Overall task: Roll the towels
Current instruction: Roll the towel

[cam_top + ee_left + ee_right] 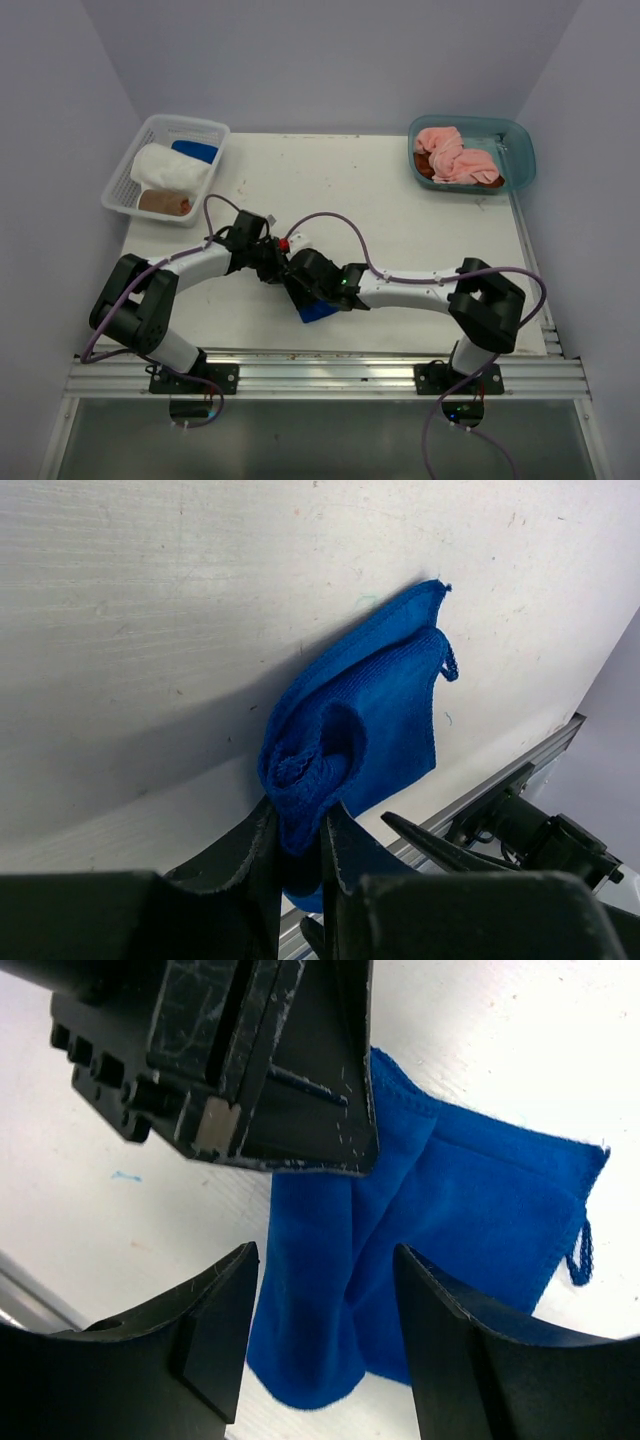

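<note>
A royal blue towel (375, 715) lies partly rolled on the white table near the front edge. My left gripper (298, 815) is shut on its rolled end. My right gripper (325, 1255) stands open with a finger on either side of the same blue towel (440, 1200), touching nothing. From above, both grippers meet at the table's front middle, left gripper (270, 263) and right gripper (300, 280), with a bit of the blue towel (318, 313) showing below them.
A white mesh basket (190, 120) at the rear left holds rolled white (165, 165), blue (195, 150) and brown (165, 203) towels. A teal tub (525, 150) at the rear right holds loose pink towels (455, 155). The metal rail (330, 375) runs along the front edge.
</note>
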Robot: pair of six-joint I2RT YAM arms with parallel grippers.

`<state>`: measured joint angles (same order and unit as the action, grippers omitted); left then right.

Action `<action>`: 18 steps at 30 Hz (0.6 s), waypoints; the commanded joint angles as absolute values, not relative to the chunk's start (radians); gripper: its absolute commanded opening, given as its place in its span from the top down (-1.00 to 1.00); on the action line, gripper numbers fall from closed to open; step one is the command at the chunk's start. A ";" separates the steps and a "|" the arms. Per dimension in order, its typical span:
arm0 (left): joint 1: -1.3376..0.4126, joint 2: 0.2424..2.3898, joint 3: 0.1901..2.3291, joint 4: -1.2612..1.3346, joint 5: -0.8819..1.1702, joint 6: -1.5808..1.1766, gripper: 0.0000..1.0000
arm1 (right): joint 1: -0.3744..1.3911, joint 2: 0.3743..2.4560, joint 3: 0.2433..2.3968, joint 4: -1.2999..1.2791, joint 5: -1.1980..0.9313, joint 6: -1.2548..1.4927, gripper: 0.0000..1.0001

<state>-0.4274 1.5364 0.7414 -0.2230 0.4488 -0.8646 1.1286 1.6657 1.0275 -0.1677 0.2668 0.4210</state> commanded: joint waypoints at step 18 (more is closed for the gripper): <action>-0.426 1.490 0.726 -0.209 0.483 -0.893 0.56 | 1.075 1.757 1.034 -0.016 0.155 0.497 1.00</action>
